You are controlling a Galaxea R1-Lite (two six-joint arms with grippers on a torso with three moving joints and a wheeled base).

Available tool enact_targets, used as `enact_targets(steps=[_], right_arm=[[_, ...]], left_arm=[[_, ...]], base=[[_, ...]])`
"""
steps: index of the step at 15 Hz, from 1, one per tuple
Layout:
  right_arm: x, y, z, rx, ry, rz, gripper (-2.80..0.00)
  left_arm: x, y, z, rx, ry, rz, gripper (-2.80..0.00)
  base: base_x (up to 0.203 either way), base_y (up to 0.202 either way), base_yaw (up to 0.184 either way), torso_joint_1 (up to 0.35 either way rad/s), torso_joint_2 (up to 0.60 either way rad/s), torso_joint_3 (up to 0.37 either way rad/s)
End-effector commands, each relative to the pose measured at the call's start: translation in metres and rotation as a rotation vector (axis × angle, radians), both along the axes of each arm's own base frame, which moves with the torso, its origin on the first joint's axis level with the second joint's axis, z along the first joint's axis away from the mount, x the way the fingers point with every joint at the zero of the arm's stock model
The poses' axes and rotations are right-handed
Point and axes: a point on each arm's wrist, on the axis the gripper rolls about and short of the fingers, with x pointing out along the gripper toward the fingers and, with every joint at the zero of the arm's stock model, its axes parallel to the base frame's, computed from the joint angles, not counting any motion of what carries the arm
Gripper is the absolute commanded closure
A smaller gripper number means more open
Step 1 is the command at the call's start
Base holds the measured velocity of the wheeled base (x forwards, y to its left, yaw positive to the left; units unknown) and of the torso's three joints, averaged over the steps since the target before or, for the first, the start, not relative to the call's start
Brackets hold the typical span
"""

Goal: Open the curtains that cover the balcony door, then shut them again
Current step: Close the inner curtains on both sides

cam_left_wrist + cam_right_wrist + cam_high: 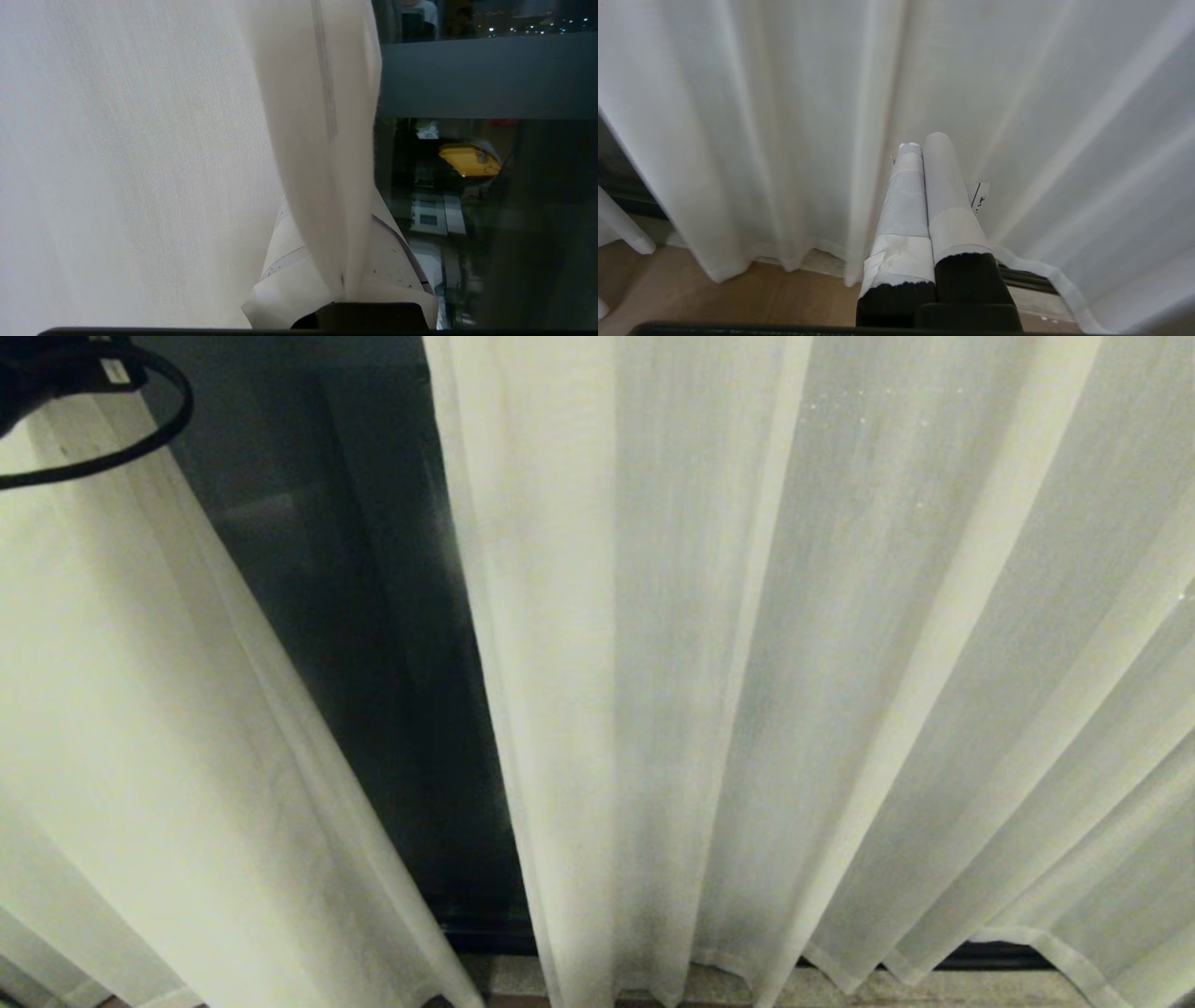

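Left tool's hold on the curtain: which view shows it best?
The left wrist view: the left tool is shut on a fold of the curtain, the fabric pinched between its taped fingers. The head view shows only the curtain panels and the dark gap, not the pinch. The right wrist view shows the shut right tool instead.

Both arms' fingers [924, 186] together.

Curtains [840, 663]: thin matt woven cloth, fine visible weave, semi-sheer. Balcony door [373, 663]: glossy dark glass, reflective. Right gripper [924, 149] fingers [943, 186]: wrapped in matt pale tape over black plastic. Floor [714, 303]: smooth wood-look surface
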Motion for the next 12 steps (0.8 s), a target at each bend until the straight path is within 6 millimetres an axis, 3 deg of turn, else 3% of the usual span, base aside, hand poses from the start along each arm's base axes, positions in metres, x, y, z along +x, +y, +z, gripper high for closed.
enact_targets(steps=[1, 12], right_arm=[[0.0001, 0.0, -0.0001, -0.002, 0.002, 0.0, 0.0], [0.0001, 0.0, -0.0001, -0.002, 0.002, 0.0, 0.0]], left_arm=[[0.0019, -0.0002, -0.0011, 0.001, 0.003, 0.0, 0.0], [0.0, -0.0005, 0.0003, 0.002, 0.0, 0.001, 0.0]], base=[[0.0, -0.192, 0.001, 0.002, 0.0, 0.002], [0.0, -0.189, 0.002, 0.002, 0.0, 0.002]])
